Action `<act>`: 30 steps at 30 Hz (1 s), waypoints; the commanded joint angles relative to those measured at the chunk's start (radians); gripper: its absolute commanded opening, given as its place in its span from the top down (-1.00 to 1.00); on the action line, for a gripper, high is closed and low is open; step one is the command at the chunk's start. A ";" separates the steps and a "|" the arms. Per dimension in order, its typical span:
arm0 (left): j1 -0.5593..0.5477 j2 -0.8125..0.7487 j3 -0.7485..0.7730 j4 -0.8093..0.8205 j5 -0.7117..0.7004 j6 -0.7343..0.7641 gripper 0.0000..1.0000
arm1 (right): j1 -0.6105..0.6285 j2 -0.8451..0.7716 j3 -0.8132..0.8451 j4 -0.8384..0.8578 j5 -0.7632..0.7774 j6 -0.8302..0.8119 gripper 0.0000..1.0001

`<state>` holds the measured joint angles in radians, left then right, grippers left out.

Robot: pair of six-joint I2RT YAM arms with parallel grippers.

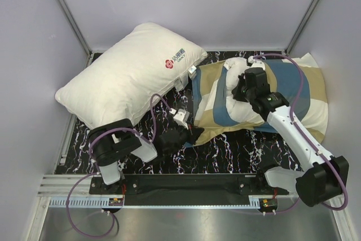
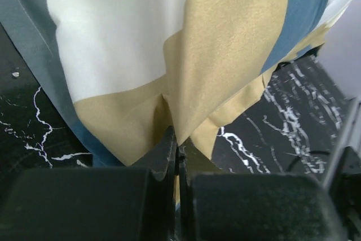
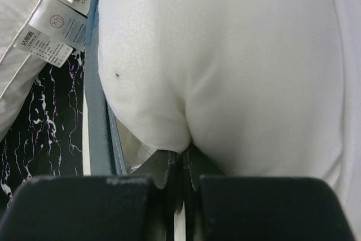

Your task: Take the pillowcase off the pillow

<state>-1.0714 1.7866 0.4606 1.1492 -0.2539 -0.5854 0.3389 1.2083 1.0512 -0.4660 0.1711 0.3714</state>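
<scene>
The checked teal, tan and cream pillowcase (image 1: 304,91) lies at the right of the dark marbled table (image 1: 237,153). The plain off-white pillow (image 1: 240,111) bulges out of its left opening. My left gripper (image 1: 194,134) is at the case's near left corner. In the left wrist view that gripper (image 2: 178,145) is shut on a tan fold of the pillowcase (image 2: 225,43). My right gripper (image 1: 237,88) is on top of the exposed pillow. Seen from the right wrist, it (image 3: 184,156) is shut on a pinch of the pillow (image 3: 225,55), which has a tiny dark speck. The pillowcase's teal edge (image 3: 98,111) runs along the left.
A second white pillow with a red logo (image 1: 130,74) lies at the back left, touching the pillowcase's left end. Its sewn-in labels (image 3: 56,21) show in the right wrist view. Pale walls enclose the table on three sides. A metal rail (image 1: 186,187) carries both arm bases along the near edge.
</scene>
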 commanded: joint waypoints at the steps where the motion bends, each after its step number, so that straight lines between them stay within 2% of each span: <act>1: 0.036 -0.007 -0.099 -0.022 -0.139 -0.051 1.00 | -0.058 -0.098 0.095 0.000 0.211 -0.069 1.00; 8: 0.103 0.020 -0.181 0.085 -0.127 -0.132 1.00 | -0.086 -0.154 0.159 -0.075 0.221 -0.091 1.00; 17: 0.197 0.034 -0.295 0.225 -0.096 -0.166 1.00 | -0.175 -0.227 0.213 -0.168 0.188 -0.141 1.00; 22: 0.221 -0.048 -0.332 0.187 -0.102 -0.146 1.00 | -0.195 -0.282 0.127 -0.177 0.156 -0.124 1.00; 27: 0.251 -0.171 -0.356 0.124 -0.079 -0.119 1.00 | -0.198 -0.315 0.020 -0.198 0.024 -0.085 1.00; 30: 0.229 -0.340 -0.288 -0.087 -0.042 -0.061 1.00 | -0.198 -0.369 -0.104 -0.151 -0.097 -0.039 1.00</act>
<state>-0.8238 1.5883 0.1032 1.1702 -0.2825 -0.7414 0.1650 0.8612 1.0424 -0.6415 0.0929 0.3195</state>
